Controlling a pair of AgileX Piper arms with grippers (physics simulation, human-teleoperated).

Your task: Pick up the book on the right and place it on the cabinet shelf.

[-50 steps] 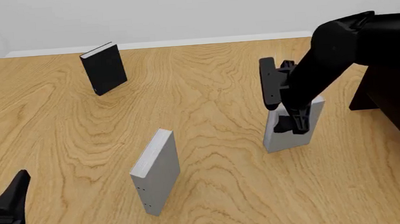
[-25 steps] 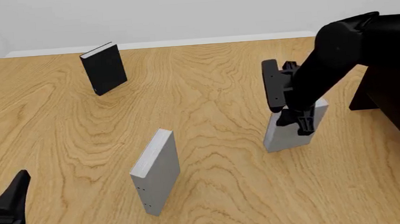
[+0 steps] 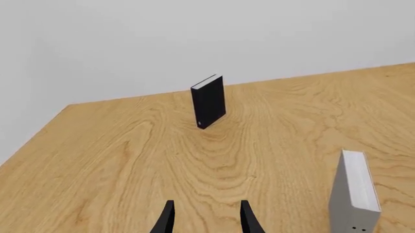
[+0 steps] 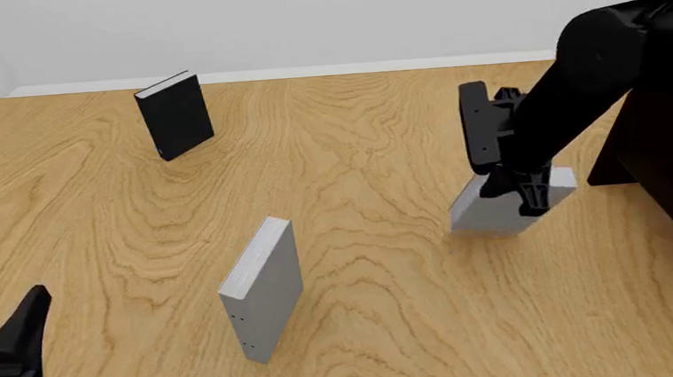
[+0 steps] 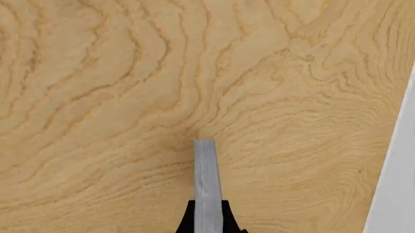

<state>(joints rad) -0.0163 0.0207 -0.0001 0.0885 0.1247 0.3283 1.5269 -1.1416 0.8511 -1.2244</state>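
Observation:
The plain grey book hangs tilted just above the table at the right, clamped in my right gripper. In the right wrist view its narrow edge runs out from between the two fingers, with wood grain beneath. The dark, almost black cabinet stands at the right edge, just right of the held book; its shelf does not show. My left gripper rests low at the near left, open and empty, as the left wrist view shows.
A black book stands upright at the far left, also in the left wrist view. A grey book with small dark dots stands near the middle front, also in the left wrist view.
My right gripper has lifted the grey book off the table, tilted it and carried it right towards the cabinet. The left arm has not moved.

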